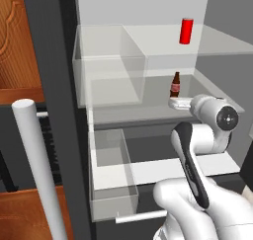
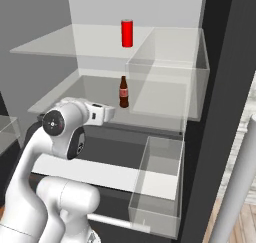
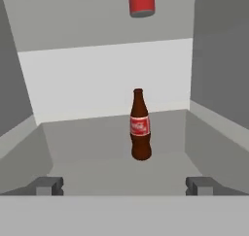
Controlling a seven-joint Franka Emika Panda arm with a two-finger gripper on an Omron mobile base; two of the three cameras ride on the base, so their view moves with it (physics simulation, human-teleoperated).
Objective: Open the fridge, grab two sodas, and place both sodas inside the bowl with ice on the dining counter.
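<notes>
1. Inside the open fridge (image 1: 148, 36), on the middle clear shelf (image 2: 75, 94): brown soda bottle (image 3: 140, 128) standing upright, dead ahead of the gripper (image 3: 124, 186), fingers spread wide and empty, fingertips (image 3: 48, 185) well apart on either side of the bottle's line.
2. One shelf up: red can (image 1: 186, 30), upright, above and slightly beyond the bottle; left for the second trip.
3. Step in hand, as judged: reach for the bottle. Advance straight along the shelf, keeping the bottle centred between the fingers.
4. Aim for the wide lower body at or below the label, not the neck; less chance of tipping.
5. Hold height steady; clearance between fingers and shelf hard to read, possibly slim.
6. Close only once the bottle sits well between the pads, then lift slightly before drawing back.
7. Mind the clear bins on the open fridge doors.
</notes>
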